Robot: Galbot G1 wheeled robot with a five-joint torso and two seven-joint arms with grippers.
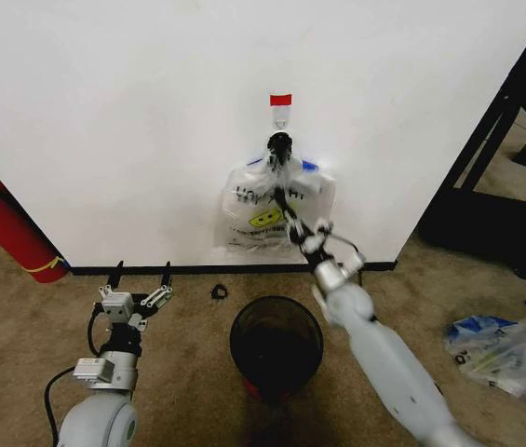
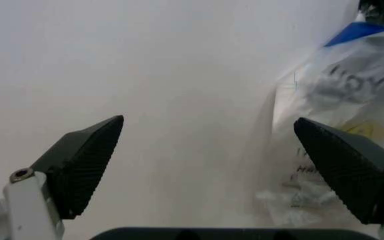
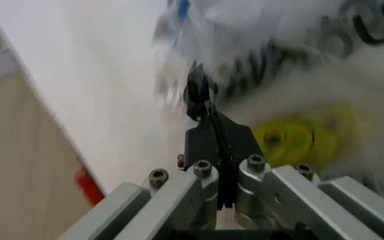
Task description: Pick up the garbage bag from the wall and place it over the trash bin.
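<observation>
One bag (image 1: 267, 207) is in play: thin, translucent white film with black print and a yellow smiley, hanging flat against the wall (image 1: 132, 112) under a hook (image 1: 281, 115) marked with red tape, its lower edge near the black baseboard. It should be treated as very light, limp and slippery; the film will crumple, cling and swing rather than hold a shape, and it could tear if pulled hard against the hook. The gathered black top just under the hook looks the soundest place to take hold, since a pinch there controls the whole bag. The right gripper (image 1: 287, 211) reaches to the bag below that top; in the right wrist view its fingers (image 3: 213, 135) stand pressed together with bag film around them, so it appears closed on the bag, though how much film is actually caught is hard to make out because the plastic is blurred. The top is still on the hook; the gripper is below that spot. The left gripper (image 1: 140, 277) waits raised, left of the bin (image 1: 276, 346), jaws spread wide and holding nothing. The bin stands on the carpet directly below the bag, its base largely hidden by its own rim.
</observation>
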